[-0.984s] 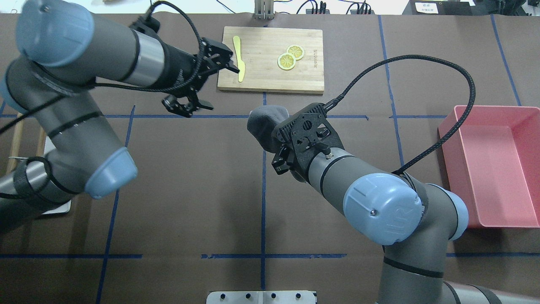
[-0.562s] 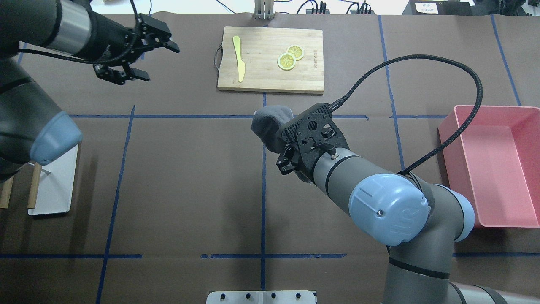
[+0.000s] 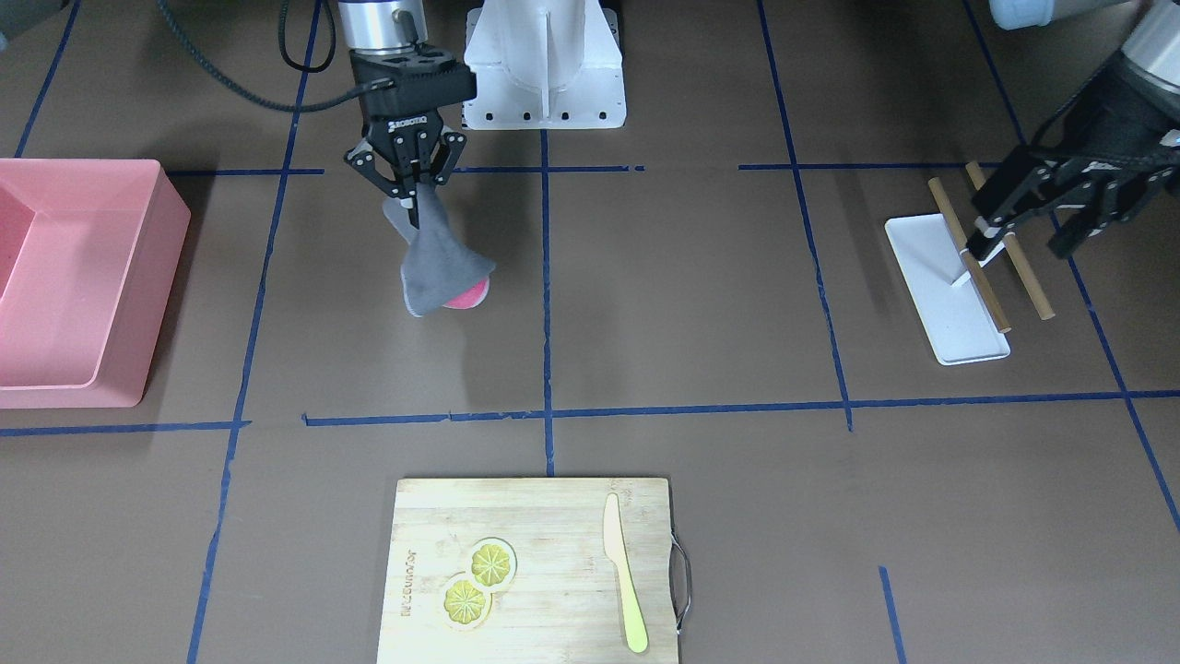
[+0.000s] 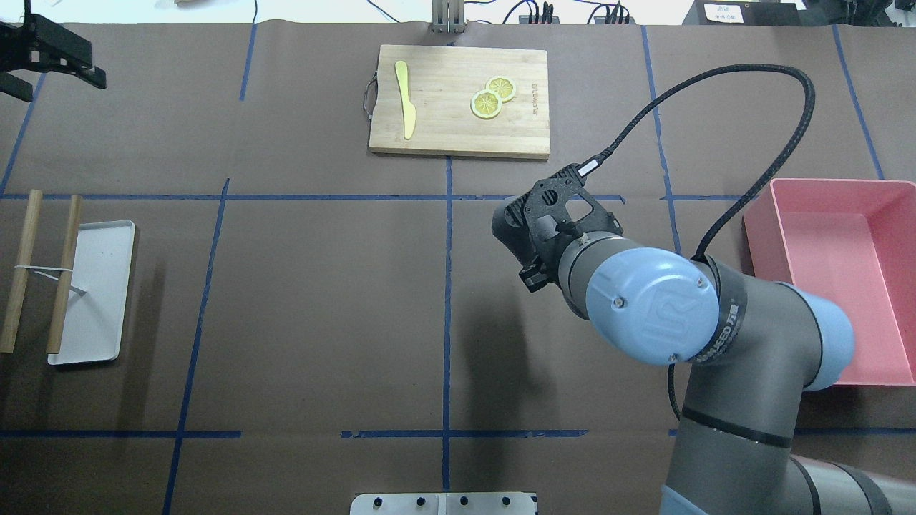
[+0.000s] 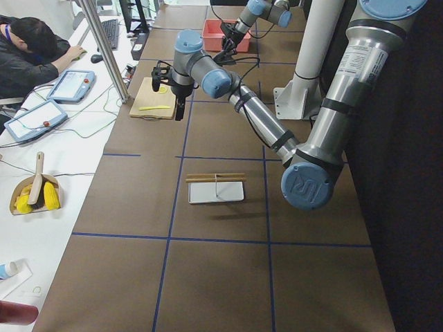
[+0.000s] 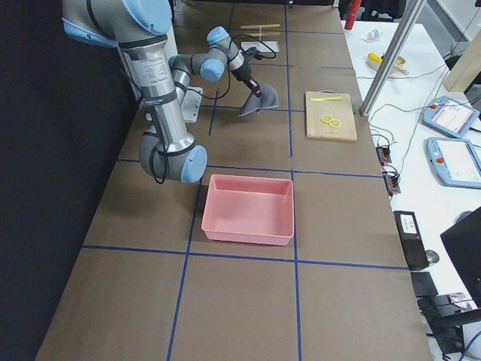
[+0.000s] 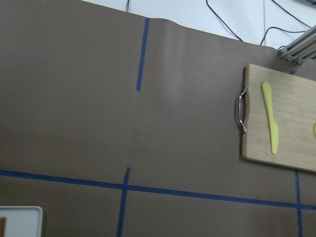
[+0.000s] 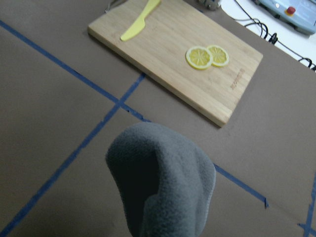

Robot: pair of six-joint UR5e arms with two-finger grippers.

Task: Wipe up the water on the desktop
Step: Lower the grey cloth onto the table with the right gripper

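Note:
The desktop (image 3: 691, 295) is a matte brown surface with dark-blue tape lines; it also shows in the overhead view (image 4: 322, 286). My right gripper (image 3: 411, 198) is shut on a grey cloth (image 3: 433, 267), which hangs down clear of the desktop. A small pink patch (image 3: 470, 295) shows under the cloth's lower edge. The cloth fills the bottom of the right wrist view (image 8: 163, 182). In the overhead view it is mostly hidden under my right wrist (image 4: 504, 229). My left gripper (image 3: 1019, 242) is open and empty, held high above the desktop. I see no water.
A bamboo cutting board (image 3: 553, 516) with a yellow knife (image 3: 625, 576) and two lemon slices (image 3: 479, 581) lies at the table's far side. A pink bin (image 3: 157, 304) stands on my right. A white tray (image 3: 922, 267) with two wooden sticks (image 3: 1023, 277) lies on my left.
My left arm has swung away from the cutting board to the overhead view's far left. My right gripper has carried the cloth a little to the right.

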